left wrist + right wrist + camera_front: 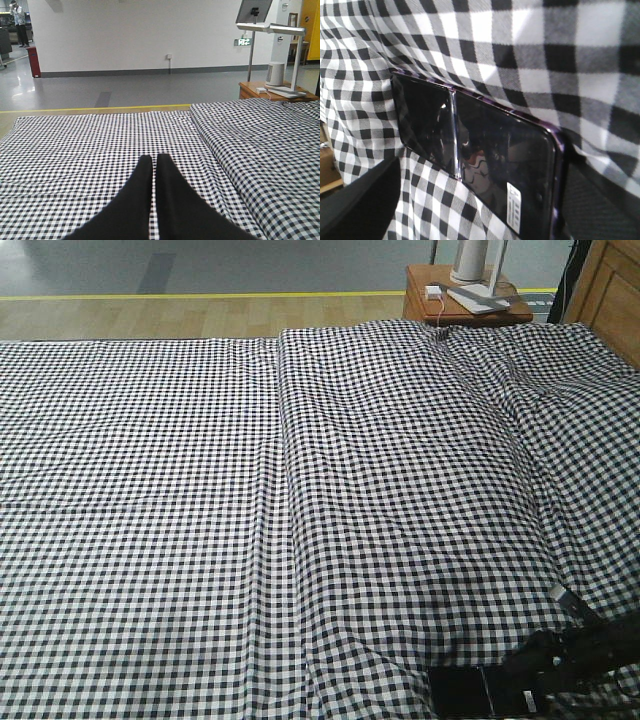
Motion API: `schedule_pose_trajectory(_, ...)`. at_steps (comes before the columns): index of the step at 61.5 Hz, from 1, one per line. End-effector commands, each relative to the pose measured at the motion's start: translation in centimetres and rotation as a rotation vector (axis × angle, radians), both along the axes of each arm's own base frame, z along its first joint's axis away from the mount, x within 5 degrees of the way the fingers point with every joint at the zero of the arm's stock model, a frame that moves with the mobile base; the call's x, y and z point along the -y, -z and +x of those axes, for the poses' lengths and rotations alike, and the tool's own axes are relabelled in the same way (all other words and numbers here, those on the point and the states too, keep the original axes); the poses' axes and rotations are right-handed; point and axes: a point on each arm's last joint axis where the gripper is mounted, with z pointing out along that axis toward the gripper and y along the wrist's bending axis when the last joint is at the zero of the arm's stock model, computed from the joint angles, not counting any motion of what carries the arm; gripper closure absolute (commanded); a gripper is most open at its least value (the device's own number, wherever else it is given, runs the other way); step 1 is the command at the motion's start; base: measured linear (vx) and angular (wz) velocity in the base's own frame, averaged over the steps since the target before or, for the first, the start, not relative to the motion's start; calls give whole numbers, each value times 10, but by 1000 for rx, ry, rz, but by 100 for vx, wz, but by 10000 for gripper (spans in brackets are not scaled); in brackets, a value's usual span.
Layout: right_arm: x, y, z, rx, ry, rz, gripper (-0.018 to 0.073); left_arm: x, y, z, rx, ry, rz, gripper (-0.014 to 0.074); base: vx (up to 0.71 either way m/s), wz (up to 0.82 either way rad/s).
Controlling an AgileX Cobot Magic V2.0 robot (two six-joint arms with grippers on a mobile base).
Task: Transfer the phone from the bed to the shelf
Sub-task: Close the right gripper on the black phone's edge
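Note:
The phone (485, 150), a glossy black slab with a seam across its middle and a small white sticker, lies flat on the checked bed (300, 490). In the front view the phone (465, 692) sits at the bed's near right edge. My right gripper (480, 200) is open and straddles the phone's sticker end. One dark finger (360, 200) stands off to the left. The other finger (592, 200) is close against the phone's right edge. My left gripper (154, 160) hovers over the bed, shut and holding nothing. The shelf is out of view.
A reddish-brown nightstand (465, 302) with a white lamp base (478, 270) and a small white box stands past the bed's far right corner. A wooden headboard (610, 295) rises at the right. Grey floor lies beyond the bed.

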Motion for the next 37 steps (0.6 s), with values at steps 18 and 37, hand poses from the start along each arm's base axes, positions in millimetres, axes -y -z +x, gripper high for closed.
schedule_pose_trajectory(18, -14, -6, 3, 46, 57, 244, -35, 0, -15, -2, 104, 2, -16, 595, 0, 0)
schedule_pose_trajectory(37, -20, -1, -3, 15, 55, 316, -5, 0, -15, -2, 104, 2, -16, 595, 0, 0)
